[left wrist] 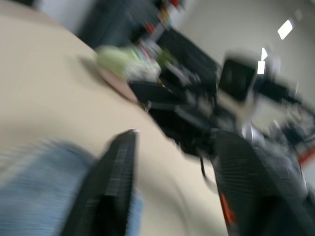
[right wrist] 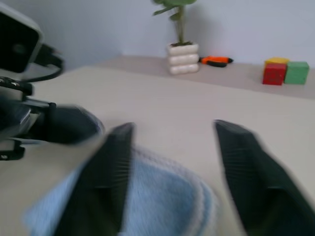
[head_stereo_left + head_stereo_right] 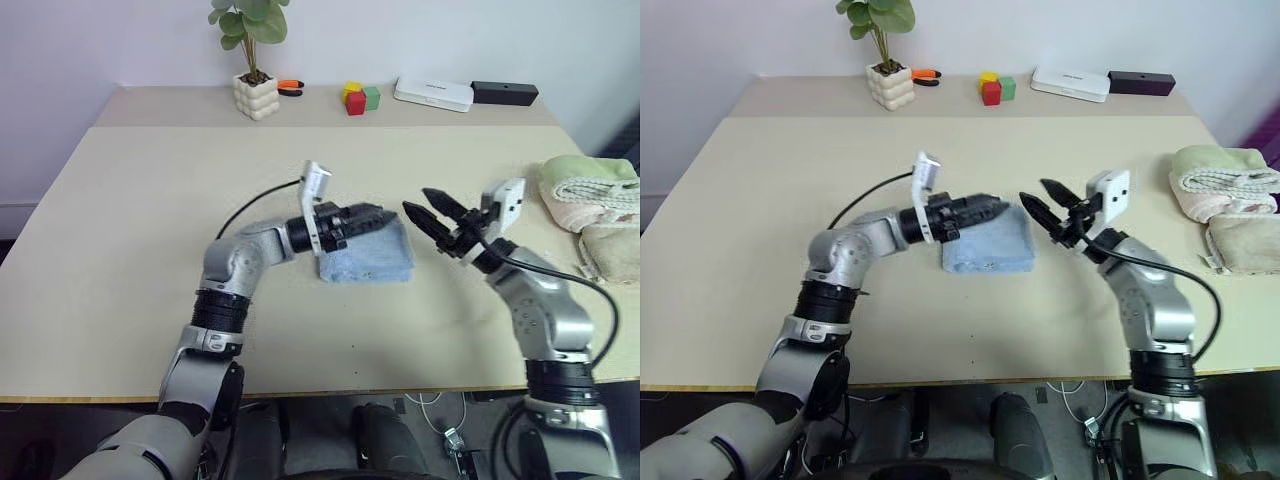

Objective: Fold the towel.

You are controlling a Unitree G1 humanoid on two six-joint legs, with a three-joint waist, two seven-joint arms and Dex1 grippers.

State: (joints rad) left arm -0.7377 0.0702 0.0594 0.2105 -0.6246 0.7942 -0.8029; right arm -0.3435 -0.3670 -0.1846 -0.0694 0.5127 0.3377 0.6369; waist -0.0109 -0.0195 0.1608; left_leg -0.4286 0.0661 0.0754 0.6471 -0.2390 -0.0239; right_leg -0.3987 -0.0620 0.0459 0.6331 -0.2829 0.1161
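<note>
Table, pale and wide, is seen across both eye views, with a slightly darker strip along its far edge at the top of the frame. On that strip, from left to right, a potted plant in a white knobbly pot, an orange tool, a cluster of red, yellow and green blocks, a flat white box and a black bar are lined up. Left of centre, the left gripper is held level and pointed toward the right of the frame, just over the upper left edge of the towel; its fingers look close together in the eye views, while a gap is seen between them in the left wrist view, so it is half open, and it is not in contact with the cloth. The towel lies folded into a compact light blue rectangle at the centre of the table. Just right of it, the right gripper is raised above the table and pointed toward the left of the frame, its jaws spread apart and nothing between them. At the far right edge, a stack of pale green and cream-pink towels is rested, well apart from the blue one.
</note>
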